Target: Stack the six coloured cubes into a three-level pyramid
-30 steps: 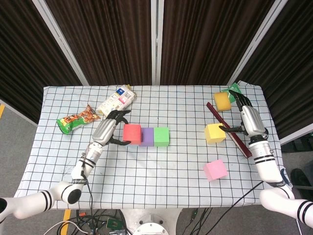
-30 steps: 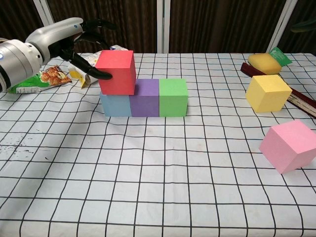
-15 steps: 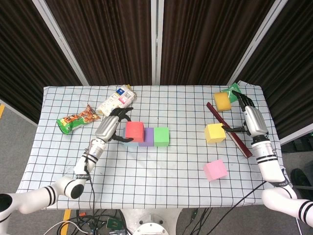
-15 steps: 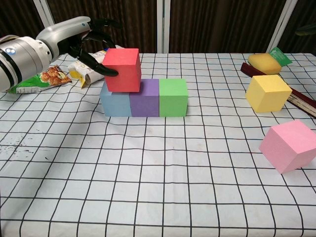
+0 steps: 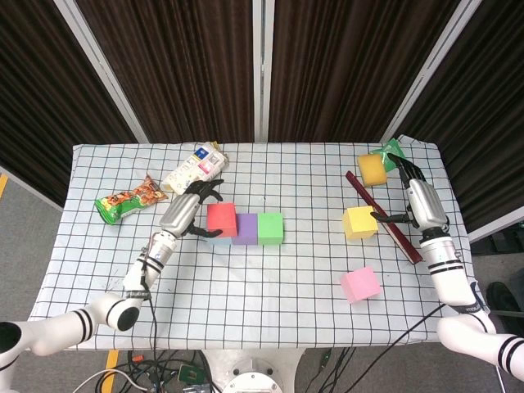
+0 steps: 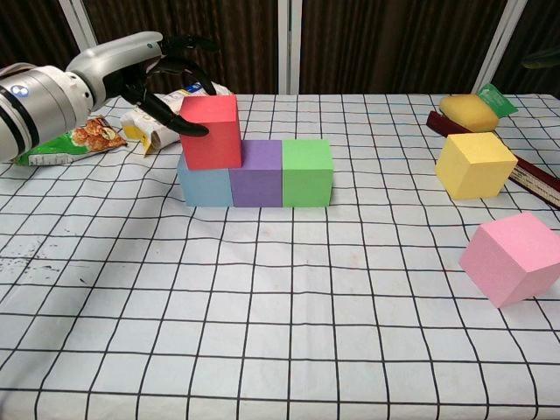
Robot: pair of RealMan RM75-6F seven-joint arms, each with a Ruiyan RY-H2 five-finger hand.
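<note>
Base row mid-table: blue foam cube [image 6: 203, 185] at left, purple foam cube [image 6: 256, 173] in the middle, green foam cube [image 6: 307, 172] at right, touching. Red foam cube [image 6: 211, 132] sits on the blue and purple ones. Left hand [image 6: 147, 77] at its left. Yellow foam cube [image 6: 474, 164] far right; pink foam cube [image 6: 512, 258] nearer, apart.

- red cube [image 6: 211, 132]: atop blue cube [image 6: 203, 185], left-centre
- purple cube [image 6: 256, 173], green cube [image 6: 307, 172]: same row
- yellow cube [image 6: 475, 164], pink cube [image 6: 514, 258]: right edge, apart
</note>
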